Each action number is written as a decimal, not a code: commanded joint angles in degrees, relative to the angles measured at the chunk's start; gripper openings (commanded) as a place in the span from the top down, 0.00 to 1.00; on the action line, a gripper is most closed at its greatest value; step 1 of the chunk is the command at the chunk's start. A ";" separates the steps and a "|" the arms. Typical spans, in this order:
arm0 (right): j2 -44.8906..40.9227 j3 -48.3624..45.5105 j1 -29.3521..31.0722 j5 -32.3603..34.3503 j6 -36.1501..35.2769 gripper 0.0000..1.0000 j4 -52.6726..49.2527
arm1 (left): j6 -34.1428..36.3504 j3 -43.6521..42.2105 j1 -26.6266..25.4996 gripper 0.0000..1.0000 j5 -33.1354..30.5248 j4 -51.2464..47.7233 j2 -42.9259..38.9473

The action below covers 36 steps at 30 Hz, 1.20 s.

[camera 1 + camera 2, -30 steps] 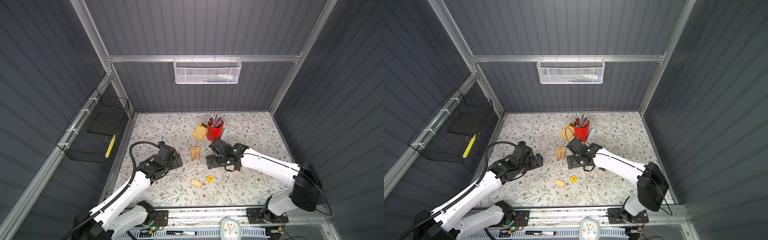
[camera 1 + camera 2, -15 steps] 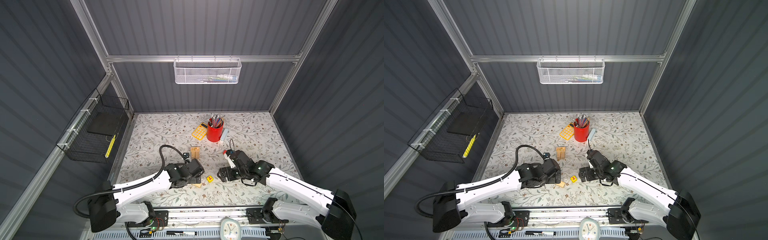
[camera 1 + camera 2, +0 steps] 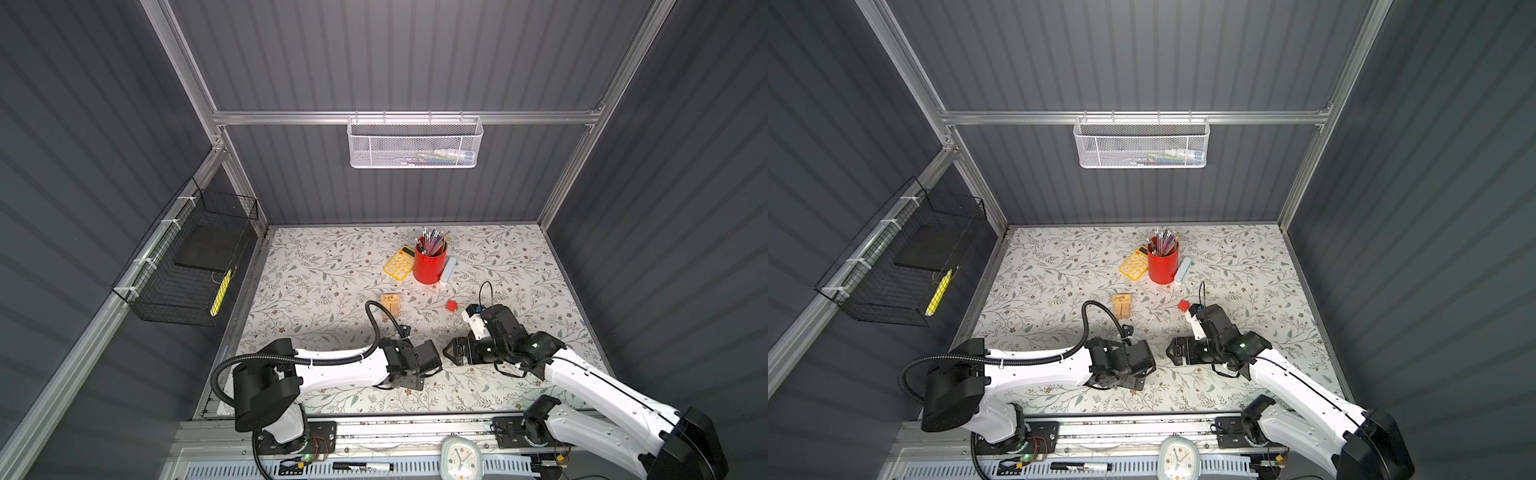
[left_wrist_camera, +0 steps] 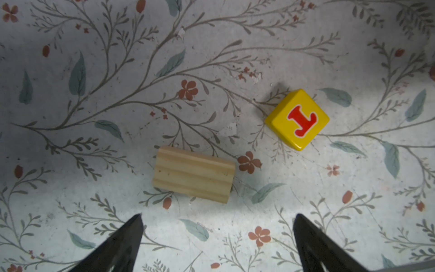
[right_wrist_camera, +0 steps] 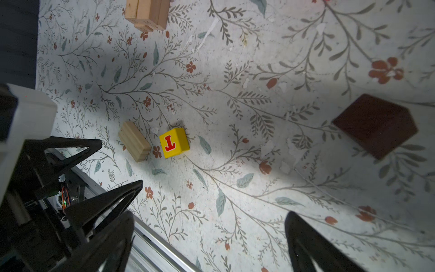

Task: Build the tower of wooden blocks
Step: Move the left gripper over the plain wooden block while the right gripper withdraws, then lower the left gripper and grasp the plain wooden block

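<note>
Both arms hang low over the near edge of the flowered surface (image 3: 332,270) as the wood block tower waits half built: a small stack of tan blocks (image 3: 390,305) stands mid-surface, well apart from a loose pale block (image 4: 194,174) and a yellow lettered cube (image 4: 297,119) that lie just beside each other, apart but close, under the left arm. The left fingers (image 4: 117,242) are spread wide and hold nothing, and the pale block lies ahead of their gap rather than in it. The right fingers (image 5: 306,242) are equally wide and empty, and hover close by. A red cube (image 3: 451,306) sits near the right arm, and a dark brown roof-shaped piece (image 5: 374,126) rests flat beneath that arm. The step looks like a pickup of the pale block by the left arm. To do it well, the arm should first centre the gap over the block. It should turn the wrist so the fingers close square on two flat sides, since the block lies slightly askew. It should then drop straight down, so that no fingertip nudges the yellow cube. The right arm would do best to keep clear of the path to the stack. The red pencil cup (image 3: 429,266) and the yellow calculator (image 3: 399,262) stand behind, out of play.
</note>
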 commanded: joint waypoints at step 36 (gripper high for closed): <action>1.03 -2.60 -2.06 -5.92 0.29 0.01 7.49 | 11.07 -0.31 6.43 0.24 3.49 3.39 7.02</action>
